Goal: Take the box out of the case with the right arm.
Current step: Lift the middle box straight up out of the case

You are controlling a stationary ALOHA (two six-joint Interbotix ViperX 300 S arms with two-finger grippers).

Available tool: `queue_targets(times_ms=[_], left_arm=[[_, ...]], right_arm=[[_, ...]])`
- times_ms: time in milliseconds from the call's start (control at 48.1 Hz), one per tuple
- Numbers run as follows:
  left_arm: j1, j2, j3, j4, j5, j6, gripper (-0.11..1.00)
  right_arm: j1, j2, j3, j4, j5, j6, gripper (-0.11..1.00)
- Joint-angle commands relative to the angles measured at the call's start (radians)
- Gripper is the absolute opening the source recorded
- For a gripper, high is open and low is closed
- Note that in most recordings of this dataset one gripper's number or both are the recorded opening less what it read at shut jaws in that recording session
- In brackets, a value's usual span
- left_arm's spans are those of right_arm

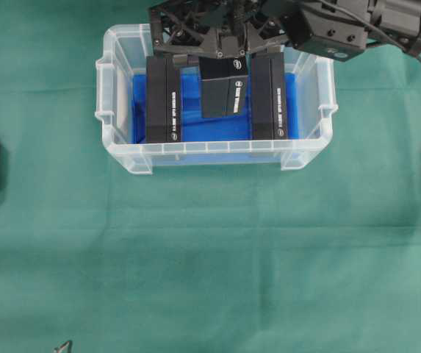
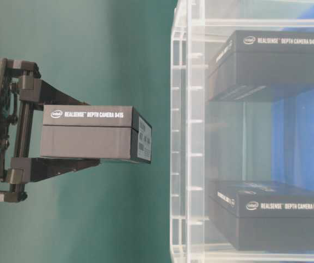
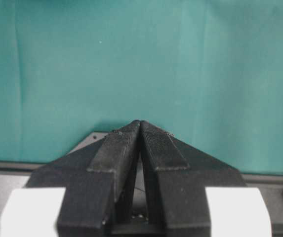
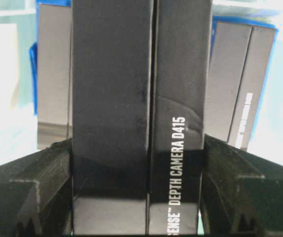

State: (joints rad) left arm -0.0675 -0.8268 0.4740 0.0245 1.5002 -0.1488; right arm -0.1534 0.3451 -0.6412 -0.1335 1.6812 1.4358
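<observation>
Overhead view: right gripper (image 1: 221,50) pinched the box (image 1: 221,87) between its jaws, lifted above the case (image 1: 114,151), probably to clear its rim.
Remaining boxes: two lay inside, either side.
Left gripper (image 3: 140,123): pressed together, idle.

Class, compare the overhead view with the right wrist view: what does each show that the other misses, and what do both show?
Only the overhead view shows the whole clear case, the green cloth and the right arm. Only the right wrist view shows the gripper fingers pressed against the held box, with "DEPTH CAMERA D415" readable. Both show that box and two more boxes standing in the case.
</observation>
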Motion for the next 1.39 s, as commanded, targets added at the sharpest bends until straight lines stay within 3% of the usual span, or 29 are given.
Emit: queue_targets(times_ms=[0,1372], left_arm=[[-0.003,0.008,-0.028,0.002,-0.005,0.000,0.00],[-0.003,0.008,-0.028,0.002,-0.005,-0.002,0.00]], right_arm=[[0.006,-0.048,-0.029,-0.008,0.002,0.000,0.66],[0.014,-0.048,-0.029,-0.026,0.002,0.002,0.66]])
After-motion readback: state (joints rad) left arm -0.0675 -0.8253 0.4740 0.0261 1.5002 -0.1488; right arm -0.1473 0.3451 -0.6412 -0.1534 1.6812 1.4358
